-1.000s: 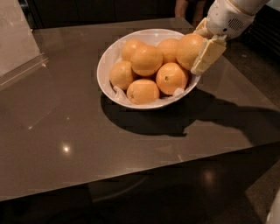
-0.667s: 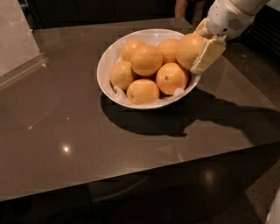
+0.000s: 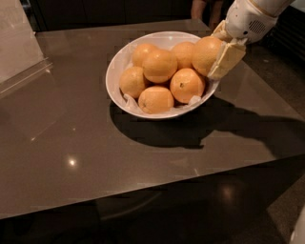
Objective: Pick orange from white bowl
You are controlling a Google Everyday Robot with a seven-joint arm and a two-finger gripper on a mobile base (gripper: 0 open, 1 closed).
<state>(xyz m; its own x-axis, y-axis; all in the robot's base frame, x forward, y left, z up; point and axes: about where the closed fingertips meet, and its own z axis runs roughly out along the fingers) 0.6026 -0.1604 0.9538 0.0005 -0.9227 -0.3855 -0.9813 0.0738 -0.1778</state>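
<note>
The white bowl (image 3: pixel 119 66) sits on the dark table and holds several oranges on crumpled white paper. The orange (image 3: pixel 202 52), large and pale yellow-orange, is at the bowl's right rim, above the others. My gripper (image 3: pixel 217 57) comes in from the upper right, and its cream fingers (image 3: pixel 228 58) close around this orange. One finger shows on the orange's right side; the other is mostly hidden behind it. Smaller, deeper-orange fruits, one with a dark stem dot (image 3: pixel 186 85), lie beside it in the bowl.
The dark glossy table (image 3: pixel 71 143) has its front edge near the bottom and its right edge close to the bowl. A clear panel (image 3: pixel 19 43) stands at the far left. A person's legs (image 3: pixel 205 9) show behind the table.
</note>
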